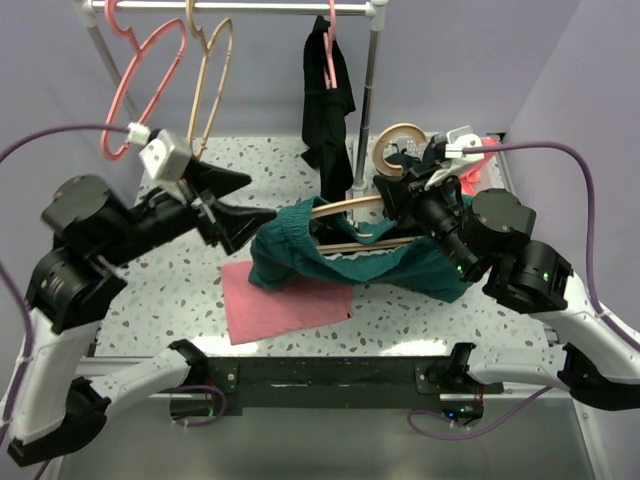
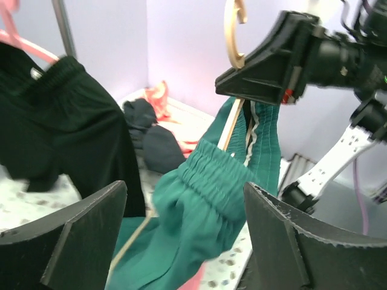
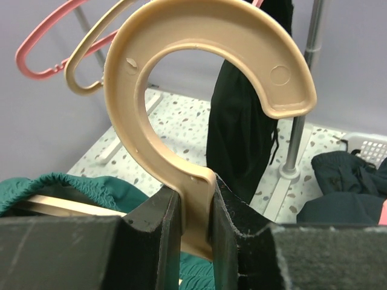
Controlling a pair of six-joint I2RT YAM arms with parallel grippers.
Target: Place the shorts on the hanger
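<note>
Shorts (image 1: 290,250) hang over hanger (image 1: 345,205) at surface centre. Right hand (image 3: 195,229), at 3 o'clock, clamps the hook's neck to steady it. Left hand (image 1: 258,197), at 9 o'clock, is open beside the waistband.

The dark teal-green fabric shorts (image 2: 205,205) hang over the thin tan plastic hanger (image 2: 233,124), with the gathered waistband nearest. The left claw (image 2: 184,196) is spread wide, both fingers beside the shorts. Above the shorts, the right claw (image 2: 249,75) pinches the hanger's neck. Left of the shorts hangs a long black garment (image 2: 72,133).
</note>
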